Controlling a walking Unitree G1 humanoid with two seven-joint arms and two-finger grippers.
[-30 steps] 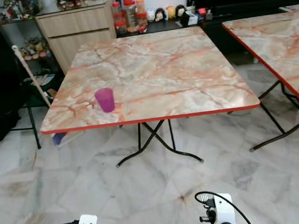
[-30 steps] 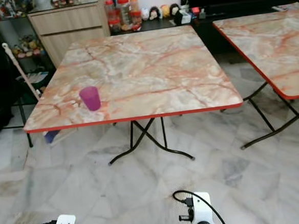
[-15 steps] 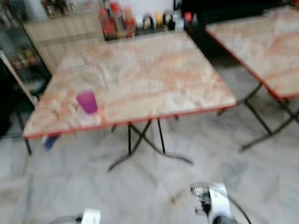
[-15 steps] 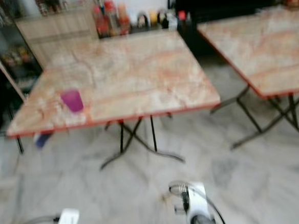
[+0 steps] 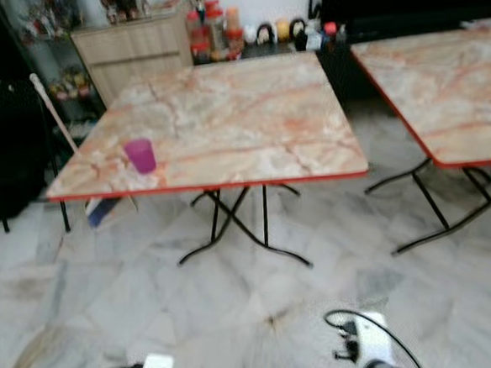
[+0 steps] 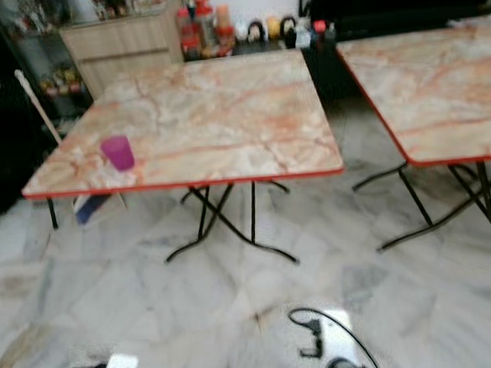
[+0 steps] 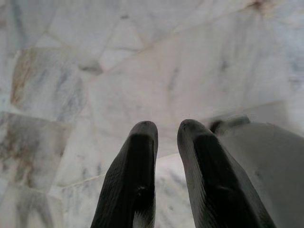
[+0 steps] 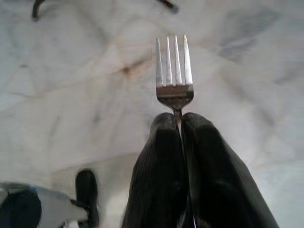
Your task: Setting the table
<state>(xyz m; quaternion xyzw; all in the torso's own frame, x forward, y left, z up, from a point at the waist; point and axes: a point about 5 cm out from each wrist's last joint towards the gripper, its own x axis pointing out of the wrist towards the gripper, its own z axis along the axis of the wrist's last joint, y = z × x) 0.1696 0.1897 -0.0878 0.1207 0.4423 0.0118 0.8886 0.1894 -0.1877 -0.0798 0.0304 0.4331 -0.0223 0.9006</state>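
Note:
A purple cup (image 5: 140,155) stands upright near the front left corner of the marble-patterned folding table (image 5: 240,108), which has a red rim. My right gripper (image 8: 177,118) hangs low over the floor, shut on the handle of a silver fork (image 8: 174,66) whose tines stick out past the fingertips. The left gripper (image 7: 167,130) also hangs low over the tiles, its fingers (image 7: 137,156) nearly together with nothing between them. Both wrists (image 5: 368,352) sit at the bottom of the eye views, well short of the table.
A second matching table (image 5: 441,86) stands to the right with a gap between them. Behind are a wooden cabinet (image 5: 139,48), jars (image 5: 214,30) and small figures on a low shelf. A broom (image 5: 65,133) leans at the left. Marble floor (image 5: 237,302) lies before the table.
The whole view has shifted and the table now looks a little farther off. The cup stays at the same spot on the table. Both arms still hang low.

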